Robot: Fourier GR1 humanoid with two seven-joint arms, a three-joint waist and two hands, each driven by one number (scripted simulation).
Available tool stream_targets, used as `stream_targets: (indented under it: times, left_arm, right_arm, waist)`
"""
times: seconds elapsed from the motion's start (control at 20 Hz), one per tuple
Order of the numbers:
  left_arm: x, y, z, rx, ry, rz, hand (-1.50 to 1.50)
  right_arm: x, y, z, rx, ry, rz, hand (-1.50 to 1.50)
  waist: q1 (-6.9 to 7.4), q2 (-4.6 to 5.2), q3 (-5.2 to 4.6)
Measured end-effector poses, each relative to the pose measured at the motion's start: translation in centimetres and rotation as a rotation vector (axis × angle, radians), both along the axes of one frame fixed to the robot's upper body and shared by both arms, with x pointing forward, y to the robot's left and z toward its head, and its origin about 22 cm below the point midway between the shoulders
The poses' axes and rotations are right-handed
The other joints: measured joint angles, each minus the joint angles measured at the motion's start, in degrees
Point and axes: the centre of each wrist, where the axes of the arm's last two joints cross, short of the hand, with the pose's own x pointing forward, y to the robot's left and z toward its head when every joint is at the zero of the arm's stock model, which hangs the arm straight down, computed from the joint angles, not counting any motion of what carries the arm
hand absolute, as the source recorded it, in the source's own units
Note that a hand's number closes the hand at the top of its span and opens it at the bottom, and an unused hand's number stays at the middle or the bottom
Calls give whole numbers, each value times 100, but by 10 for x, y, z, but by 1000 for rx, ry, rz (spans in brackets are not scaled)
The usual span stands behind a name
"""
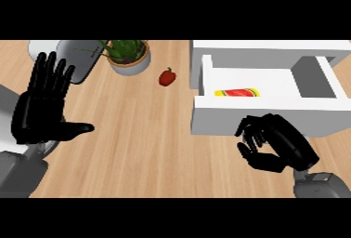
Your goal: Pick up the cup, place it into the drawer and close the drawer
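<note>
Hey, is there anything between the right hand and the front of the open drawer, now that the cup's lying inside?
Nothing visible. The right hand, fingers curled and holding nothing, is right at the white drawer front panel. The cup lies on its side inside. The red pepper and potted plant sit off to the left.

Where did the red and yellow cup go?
In the head view, the cup lies on its side inside the open white drawer at the right, just beyond the right hand.
</note>
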Motion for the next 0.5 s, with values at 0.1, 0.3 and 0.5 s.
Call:
stream_targets:
  times: [0.1,0.3,0.5]
  left_arm:
    - [-8,9,-3,-1,-2,5,-150]
    - [-20,27,-12,1,2,7,-150]
    - [-28,37,-20,-6,-3,8,-150]
  right_arm:
    - [7,4,-14,-27,9,-10,-150]
    - [32,12,-33,-93,26,-21,-150]
    - [52,16,-54,-152,55,-21,-150]
  waist:
    - [-13,1,1]
    - [-18,7,1]
    - [-30,9,1]
